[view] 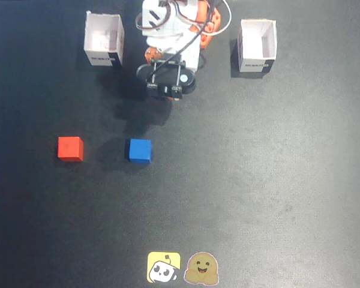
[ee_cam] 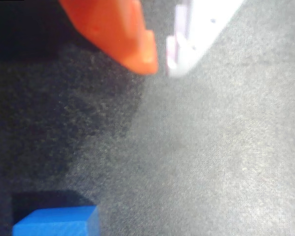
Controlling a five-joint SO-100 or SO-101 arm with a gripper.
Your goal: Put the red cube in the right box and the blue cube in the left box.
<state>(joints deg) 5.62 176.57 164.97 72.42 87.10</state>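
Observation:
In the fixed view the red cube (view: 70,148) and the blue cube (view: 140,150) sit side by side on the black mat, red to the left. Two open white boxes stand at the back, the left box (view: 104,39) and the right box (view: 257,46). The arm rises between them, and my gripper (view: 163,96) hangs above the mat, behind the blue cube. In the wrist view the orange finger (ee_cam: 123,34) and the white finger (ee_cam: 196,34) nearly touch at their tips, so the gripper (ee_cam: 161,64) is shut on nothing. The blue cube (ee_cam: 56,221) shows at the bottom left there.
The arm's base (view: 174,30) stands at the back centre between the boxes. Two stickers, a yellow one (view: 163,267) and a brown one (view: 202,268), lie flat near the mat's front edge.

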